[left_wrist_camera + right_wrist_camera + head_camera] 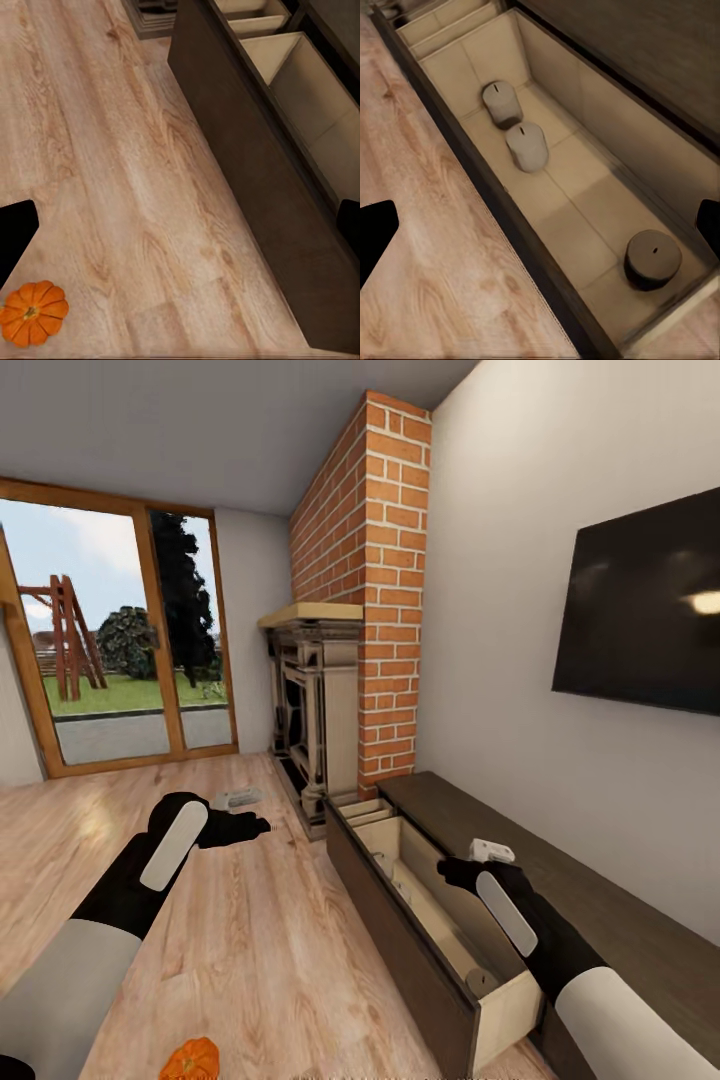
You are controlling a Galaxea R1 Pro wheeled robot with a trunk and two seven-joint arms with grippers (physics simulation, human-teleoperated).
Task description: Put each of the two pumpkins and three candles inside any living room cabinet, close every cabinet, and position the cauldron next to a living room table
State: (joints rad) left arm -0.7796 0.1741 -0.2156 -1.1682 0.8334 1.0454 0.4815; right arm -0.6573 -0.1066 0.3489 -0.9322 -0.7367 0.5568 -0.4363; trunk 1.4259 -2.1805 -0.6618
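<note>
the dark-brown cabinet (560, 860) runs along the wall at the lower right of the head view, one drawer (440, 930) pulled out over the wooden floor (250, 940). in the right wrist view three candles lie in that drawer: two pale ones (502, 103) (527, 146) near each other, a darker one (652, 259) well apart by the near end. the right gripper (470, 865) hovers above the drawer, released and holding nothing. the left gripper (245, 826) hangs over bare floor, mid-left; i cannot tell whether it is spread or clenched. one pumpkin (190, 1060) sits on the floor at the bottom edge.
</note>
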